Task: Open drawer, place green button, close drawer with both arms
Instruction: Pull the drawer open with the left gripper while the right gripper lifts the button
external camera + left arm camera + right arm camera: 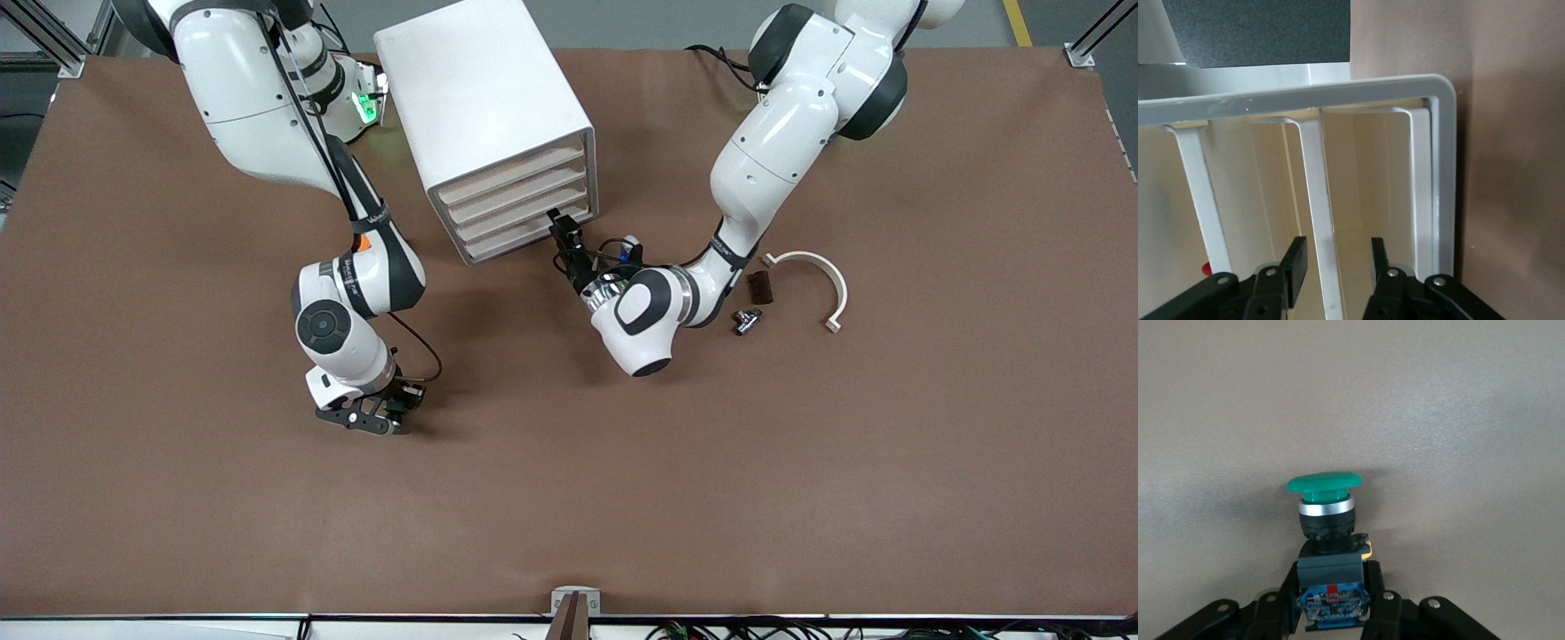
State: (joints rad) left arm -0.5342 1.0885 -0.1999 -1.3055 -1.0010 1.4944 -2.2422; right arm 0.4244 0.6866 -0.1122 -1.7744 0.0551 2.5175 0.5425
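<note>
A white curved bracket (822,283), brown block (760,286) and metal fitting (746,320) lie together.

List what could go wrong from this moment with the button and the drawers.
1. The right pincer grips only the base of the button; the green-capped top sticks out and could tilt or slip on lifting.
2. The left pincer straddles a thin handle bar of the drawer unit with its fingers apart; it may slide off when pulling.
3. All drawers look closed, so carrying early risks a collision.

Open brown table (569,498) near the front camera.
Blocked near the bases by white drawer cabinet (498,133); left gripper (562,233) crowding its drawer fronts.
</note>
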